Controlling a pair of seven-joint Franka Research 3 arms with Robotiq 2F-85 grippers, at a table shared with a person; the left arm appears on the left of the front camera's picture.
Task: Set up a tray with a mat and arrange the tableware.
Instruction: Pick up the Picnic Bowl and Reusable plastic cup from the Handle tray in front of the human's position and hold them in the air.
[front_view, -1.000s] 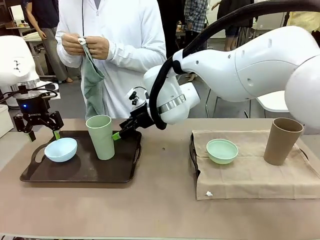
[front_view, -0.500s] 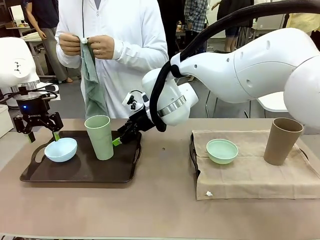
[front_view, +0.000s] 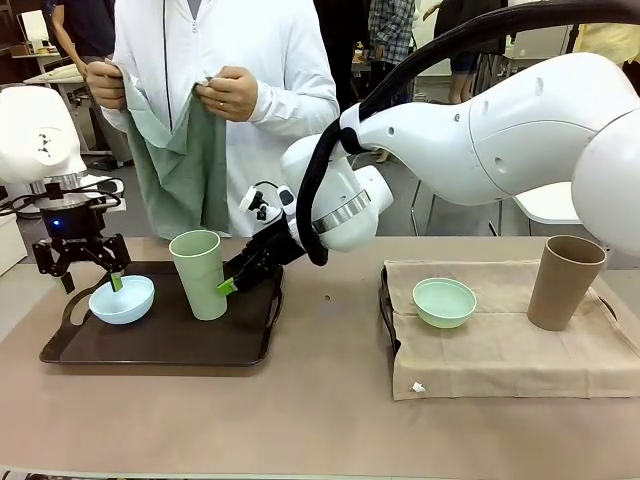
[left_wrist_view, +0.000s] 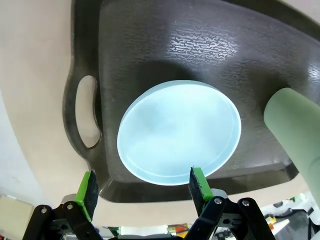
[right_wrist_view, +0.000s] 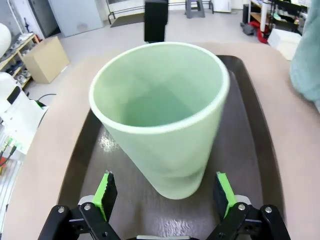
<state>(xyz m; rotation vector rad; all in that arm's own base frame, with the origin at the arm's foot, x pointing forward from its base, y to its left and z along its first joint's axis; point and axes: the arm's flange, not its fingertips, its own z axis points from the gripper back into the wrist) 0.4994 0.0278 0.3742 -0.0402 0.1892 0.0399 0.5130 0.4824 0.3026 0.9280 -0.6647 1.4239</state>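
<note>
on the dark tray (front_view: 160, 345), both claws spread: left claw (front_view: 82, 272) over blue bowl (front_view: 122, 299), right claw (front_view: 232, 277) beside green cup (front_view: 201, 274).

Dark tray (front_view: 250, 345) holds a light blue bowl (front_view: 121, 299) and an upright pale green cup (front_view: 200, 274). On the beige mat (front_view: 500, 355), a mint bowl (front_view: 444, 302) and upright brown cup (front_view: 565, 282).

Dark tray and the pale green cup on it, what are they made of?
Tray: likely moulded plastic, dark brown, pebbled texture with soft glare. Pale green cup: probably matte plastic or a fibre composite, opaque, thin even rim, no shine.
</note>
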